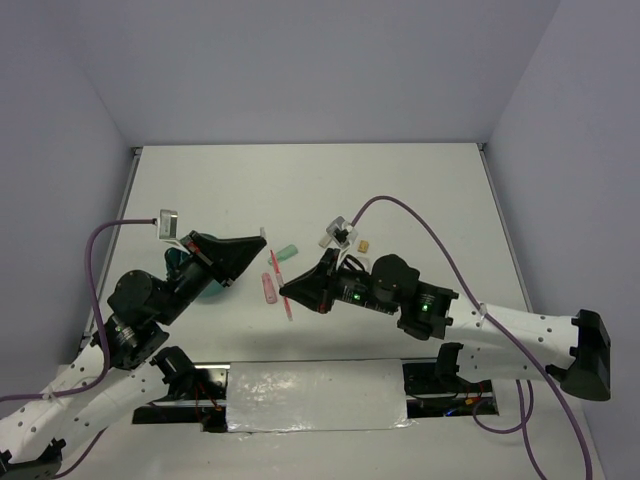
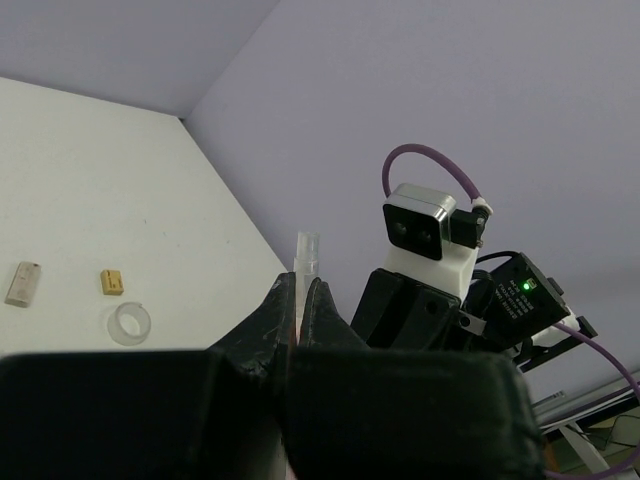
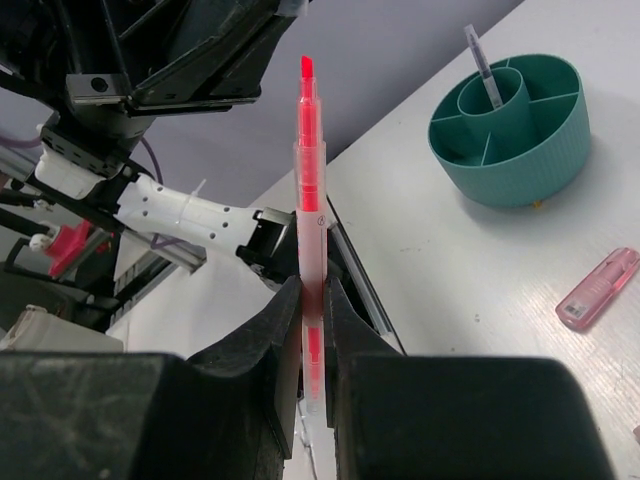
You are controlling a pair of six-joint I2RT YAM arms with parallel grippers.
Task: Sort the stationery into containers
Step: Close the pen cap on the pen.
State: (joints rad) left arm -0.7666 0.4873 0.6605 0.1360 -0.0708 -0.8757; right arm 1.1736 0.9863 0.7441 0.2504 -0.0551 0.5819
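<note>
Now right gripper (image 3: 312,292) pinches thin pink pen (image 3: 310,190) mid-shaft; left gripper (image 2: 300,286) clamps clear cap (image 2: 306,250) at fingertips.

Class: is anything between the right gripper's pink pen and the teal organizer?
Yes. The left gripper hangs over the teal organizer, hiding most of it from above; a pink stick lies on the table between.

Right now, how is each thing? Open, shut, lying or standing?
Left fingers: shut on clear piece.
Right fingers: shut on thin pink pen, tip bare.
Thin dark pen: standing in teal organizer, middle cup.
Pink stick: lying flat on table.
Clear tape ring: lying flat.
</note>
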